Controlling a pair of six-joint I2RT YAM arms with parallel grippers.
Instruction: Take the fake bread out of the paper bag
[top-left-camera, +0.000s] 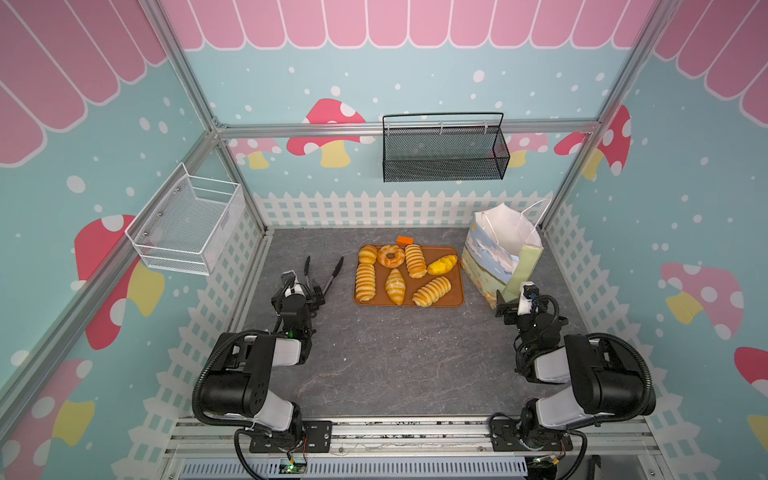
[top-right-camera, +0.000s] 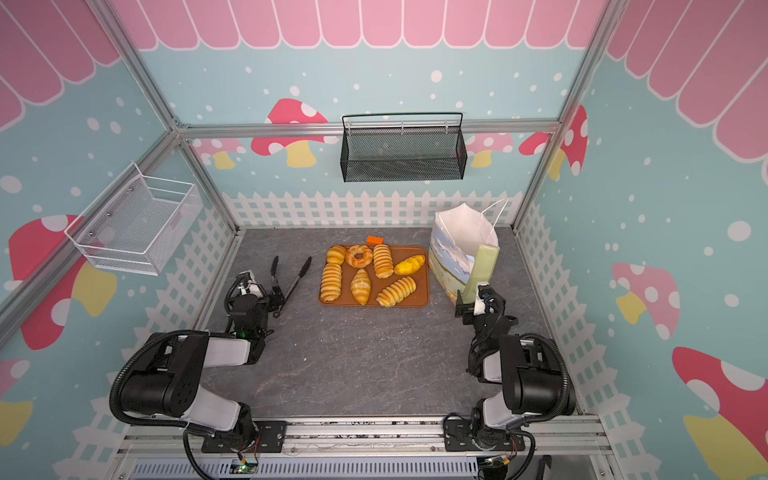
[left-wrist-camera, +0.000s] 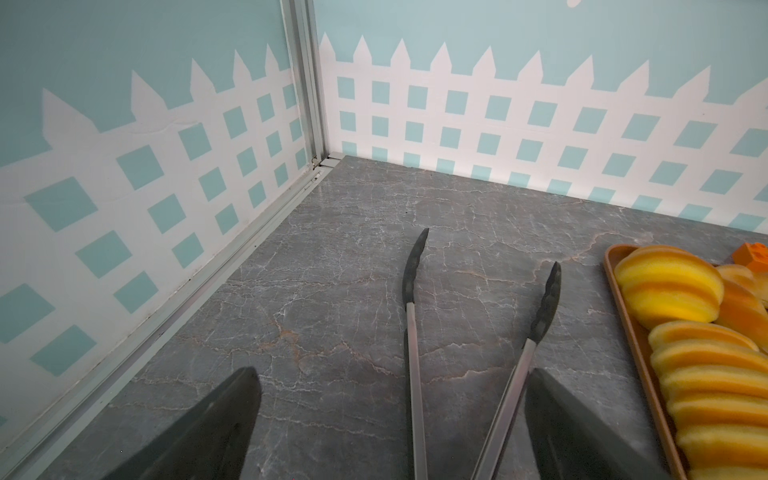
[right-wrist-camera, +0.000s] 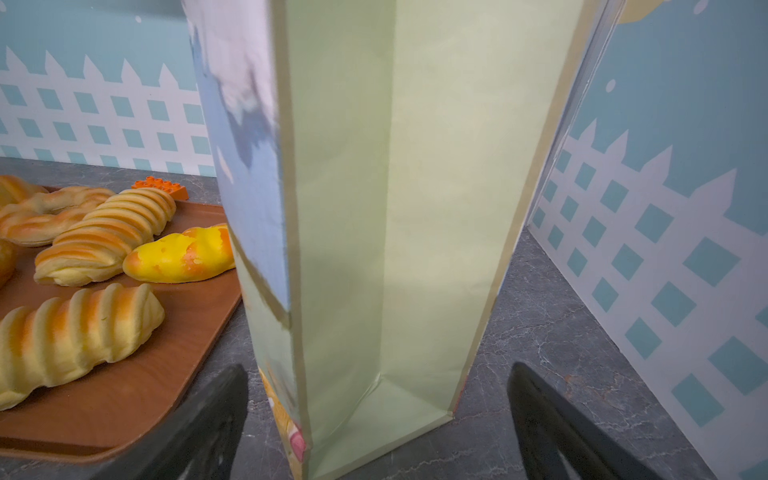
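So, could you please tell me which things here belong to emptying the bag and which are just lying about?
Job: fake bread, paper bag, tray holding the bread, tongs (probably the tool).
Lying about: orange brick, black mesh basket, white wire basket.

Grey marbled tabletop (top-left-camera: 395, 361) with orange-brown tray (top-left-camera: 456, 296), black tongs (top-left-camera: 333, 276), paper bag (top-left-camera: 490, 257), orange brick (top-left-camera: 405, 240).

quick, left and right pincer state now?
Left pincer: open, empty; tongs lie between its jaws.
Right pincer: open, empty, facing the paper bag.
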